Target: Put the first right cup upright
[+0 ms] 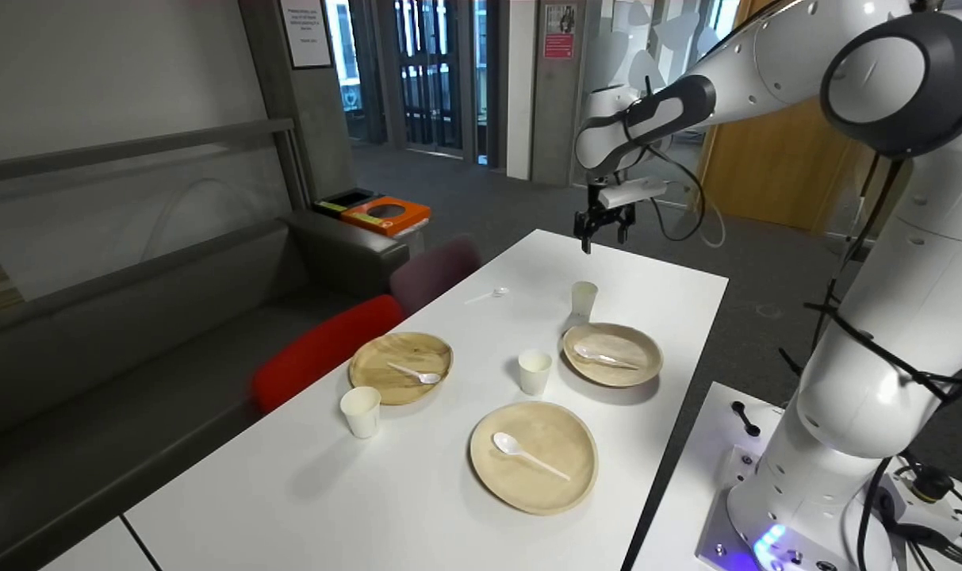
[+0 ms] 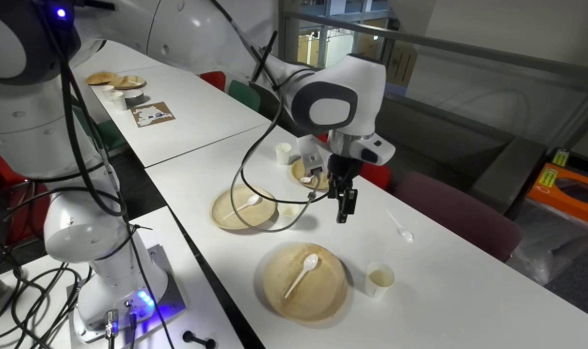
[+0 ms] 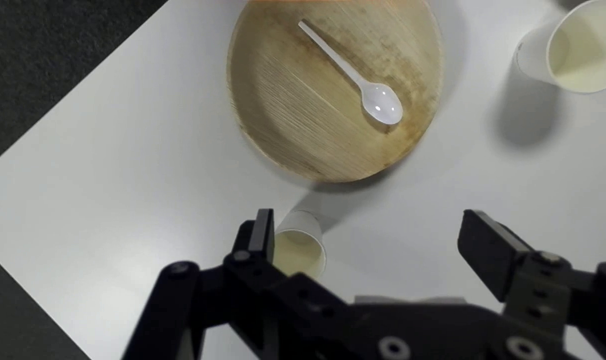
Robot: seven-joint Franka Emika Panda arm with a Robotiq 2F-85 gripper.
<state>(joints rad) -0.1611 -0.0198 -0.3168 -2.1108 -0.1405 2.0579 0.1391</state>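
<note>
Three small white cups stand upright, mouths up, on the white table. The rightmost in an exterior view [image 2: 379,279], which I take as the first right cup, is nearest the table's end. It also shows in the other exterior view [image 1: 584,298] and in the wrist view [image 3: 301,247], partly hidden behind a finger. The middle cup [image 1: 534,373] stands between two plates. The third cup [image 1: 362,412] is by the far plate. My gripper [image 1: 604,240] is open and empty, high above the table; its fingers show wide apart in the wrist view [image 3: 367,217].
A tan plate with a white spoon [image 1: 639,342] lies beside the end cup. Another tan plate [image 1: 512,492] and a wooden plate [image 1: 385,388] also hold spoons. A loose spoon [image 1: 496,293] lies near the far edge. Chairs [image 1: 322,349] stand along that side.
</note>
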